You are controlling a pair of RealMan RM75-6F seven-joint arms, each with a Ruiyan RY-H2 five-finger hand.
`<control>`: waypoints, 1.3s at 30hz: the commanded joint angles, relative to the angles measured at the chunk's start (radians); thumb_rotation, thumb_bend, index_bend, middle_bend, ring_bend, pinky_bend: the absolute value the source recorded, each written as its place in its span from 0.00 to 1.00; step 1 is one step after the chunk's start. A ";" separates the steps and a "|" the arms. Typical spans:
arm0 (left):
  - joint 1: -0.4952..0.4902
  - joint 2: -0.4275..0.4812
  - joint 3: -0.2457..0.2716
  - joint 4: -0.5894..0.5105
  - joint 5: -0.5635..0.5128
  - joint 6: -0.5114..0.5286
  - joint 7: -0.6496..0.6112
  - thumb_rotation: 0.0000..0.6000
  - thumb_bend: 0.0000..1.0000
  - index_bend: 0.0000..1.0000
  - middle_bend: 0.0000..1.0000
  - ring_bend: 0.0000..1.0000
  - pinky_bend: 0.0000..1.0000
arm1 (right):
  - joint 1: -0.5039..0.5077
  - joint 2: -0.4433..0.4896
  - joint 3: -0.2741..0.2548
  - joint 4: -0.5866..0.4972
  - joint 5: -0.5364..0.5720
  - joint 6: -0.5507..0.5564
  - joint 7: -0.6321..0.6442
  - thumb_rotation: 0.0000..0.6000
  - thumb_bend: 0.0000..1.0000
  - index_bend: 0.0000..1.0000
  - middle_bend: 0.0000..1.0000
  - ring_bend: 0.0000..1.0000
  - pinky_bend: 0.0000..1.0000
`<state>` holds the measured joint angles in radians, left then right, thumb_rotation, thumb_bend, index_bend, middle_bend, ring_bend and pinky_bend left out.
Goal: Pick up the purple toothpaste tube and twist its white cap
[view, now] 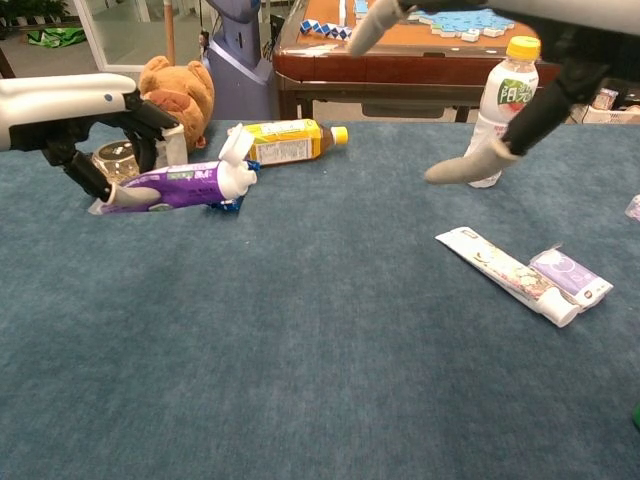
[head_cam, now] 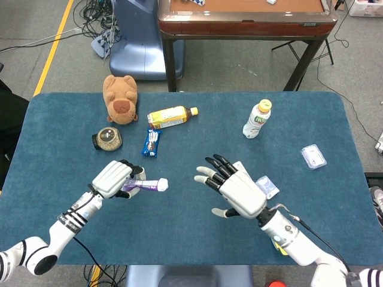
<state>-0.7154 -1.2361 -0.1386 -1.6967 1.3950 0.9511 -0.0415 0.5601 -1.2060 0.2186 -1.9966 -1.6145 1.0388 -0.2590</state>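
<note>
the purple toothpaste tube (head_cam: 142, 186) is held above the blue table (head_cam: 179, 239) in the left hand (head_cam: 114, 179), fingers wrapped round its body and its white cap (head_cam: 162, 185) pointing toward the right hand (head_cam: 236, 190), which hangs near it with fingers spread and nothing in them. behind the tube lie a blue snack packet (head_cam: 151, 142), a jar (head_cam: 108, 139), a plush bear (head_cam: 121, 98) and a yellow bottle (head_cam: 170, 116) on its side; a white toothpaste tube (view: 505, 272) and small packet (view: 570, 276) lie under the right hand, a capped drink bottle (head_cam: 257, 119) stands toward the far edge. bare cloth lies between the hands and along the near edge; the standing bottle's label reads 阳光.

Both hands, left (head_cam: 114, 178) and right (head_cam: 239, 192), have glossy white backs, black fingers and pale grey fingertips. White forearms; black bands ring the left wrist, a black cable trails the right.
</note>
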 commanded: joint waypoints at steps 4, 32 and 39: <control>-0.032 -0.010 -0.029 -0.023 -0.069 -0.041 0.028 1.00 0.51 0.53 0.69 0.48 0.35 | 0.084 -0.115 0.035 0.065 0.070 -0.050 -0.078 1.00 0.18 0.23 0.16 0.03 0.02; -0.053 -0.015 -0.037 -0.025 -0.139 -0.071 0.015 1.00 0.51 0.54 0.70 0.48 0.36 | 0.243 -0.237 0.028 0.163 0.300 -0.108 -0.239 1.00 0.18 0.32 0.16 0.03 0.02; -0.048 -0.005 -0.038 -0.014 -0.131 -0.086 -0.053 1.00 0.53 0.55 0.72 0.50 0.36 | 0.238 -0.225 0.005 0.172 0.320 -0.095 -0.221 1.00 0.18 0.33 0.16 0.03 0.02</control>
<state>-0.7650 -1.2419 -0.1768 -1.7139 1.2611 0.8661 -0.0900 0.7990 -1.4321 0.2253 -1.8258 -1.2955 0.9418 -0.4820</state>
